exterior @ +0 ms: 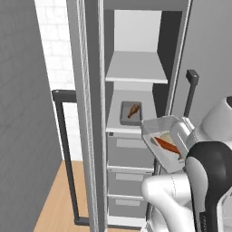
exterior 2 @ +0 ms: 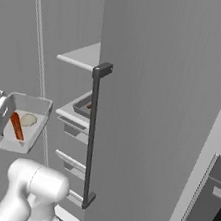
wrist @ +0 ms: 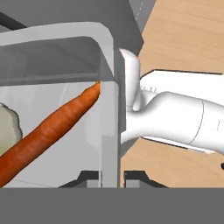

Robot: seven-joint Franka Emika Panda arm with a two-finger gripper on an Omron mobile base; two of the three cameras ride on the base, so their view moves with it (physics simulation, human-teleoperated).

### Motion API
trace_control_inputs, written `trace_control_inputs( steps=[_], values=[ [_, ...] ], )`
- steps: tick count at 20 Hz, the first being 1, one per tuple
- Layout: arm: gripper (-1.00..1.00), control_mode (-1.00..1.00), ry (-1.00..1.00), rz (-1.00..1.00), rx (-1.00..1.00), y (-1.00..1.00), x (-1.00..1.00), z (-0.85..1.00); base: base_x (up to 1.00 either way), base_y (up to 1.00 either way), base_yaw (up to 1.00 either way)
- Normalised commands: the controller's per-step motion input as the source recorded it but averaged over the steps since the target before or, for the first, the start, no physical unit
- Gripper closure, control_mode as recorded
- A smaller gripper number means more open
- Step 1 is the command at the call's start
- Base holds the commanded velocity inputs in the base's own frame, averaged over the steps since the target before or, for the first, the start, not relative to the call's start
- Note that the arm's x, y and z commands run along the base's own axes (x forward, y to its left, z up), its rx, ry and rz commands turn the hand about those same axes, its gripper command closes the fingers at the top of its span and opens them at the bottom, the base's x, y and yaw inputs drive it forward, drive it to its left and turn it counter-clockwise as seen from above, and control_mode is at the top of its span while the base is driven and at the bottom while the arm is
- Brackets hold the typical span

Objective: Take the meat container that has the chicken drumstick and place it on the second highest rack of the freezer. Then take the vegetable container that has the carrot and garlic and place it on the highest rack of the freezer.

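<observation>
The meat container (exterior: pixel 131 112) with the brown chicken drumstick (exterior: pixel 133 110) rests on the second highest freezer rack (exterior: pixel 118 126); its corner (exterior 2: pixel 83 107) peeks out behind the door. My gripper (wrist: pixel 111 177) is shut on the side wall of the clear vegetable container (exterior: pixel 159 141), held tilted in the air in front of the freezer, below the highest rack (exterior: pixel 136 68). Inside lie an orange carrot (wrist: pixel 48 127) and pale garlic (wrist: pixel 8 127). The same vegetable container (exterior 2: pixel 25 122) hangs at the left in the right base view, with the carrot (exterior 2: pixel 16 126) and garlic (exterior 2: pixel 28 119) in it.
The open freezer door (exterior 2: pixel 157 115) with its dark handle (exterior 2: pixel 91 135) stands close on the right. Grey drawers (exterior: pixel 129 154) fill the space under the racks. A second door and dark bar (exterior: pixel 65 154) stand on the left over the wooden floor (exterior: pixel 54 204).
</observation>
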Motion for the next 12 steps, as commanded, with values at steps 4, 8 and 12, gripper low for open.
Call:
trace_control_inputs(
  steps=[4,8,12],
  values=[
    [1.00,-1.00,-0.21,0.08,0.16,-0.35,0.45,0.90,0.00,0.00,0.00],
    [1.00,-1.00,0.04,0.05,0.21,-0.14,0.97,0.82,0.00,0.00,0.00],
    [1.00,-1.00,0.01,-0.02,0.01,0.08,1.00,0.22,0.00,0.00,0.00]
  ],
)
